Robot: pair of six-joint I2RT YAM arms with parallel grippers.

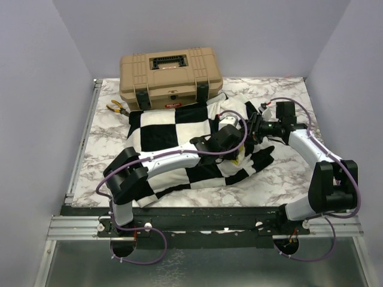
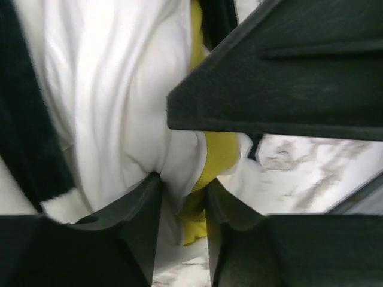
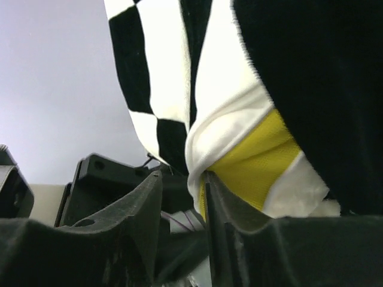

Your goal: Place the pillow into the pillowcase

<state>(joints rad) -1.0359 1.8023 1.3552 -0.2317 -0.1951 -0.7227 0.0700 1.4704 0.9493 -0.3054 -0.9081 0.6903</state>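
The pillowcase [image 1: 173, 128] lies spread across the middle of the desk [image 1: 281, 173], just in front of the tan toolbox [image 1: 170, 78]. It bulges in a way that tells me most of the pillow [image 2: 119, 89] is already inside. What is not yet in is the end nearest its right-hand opening, where white fabric and the yellow edge strip [image 3: 257, 161] poke out from under the checkered cloth. My left jaws are closing on a bunched fold of the pillow, white cloth and yellow strip together between them, with the case's black fleece hanging just beside. My right jaws reach in from the other side of the same opening. They are opening around a gathered bit of the pillow's white and yellow edge, with the checkered cover draped above it. I judge the job well past halfway. The stuffing is largely done, and what remains is to push this last corner in and draw the hem over it until no white or yellow shows. How squarely the pillow sits deeper inside is hidden from me.
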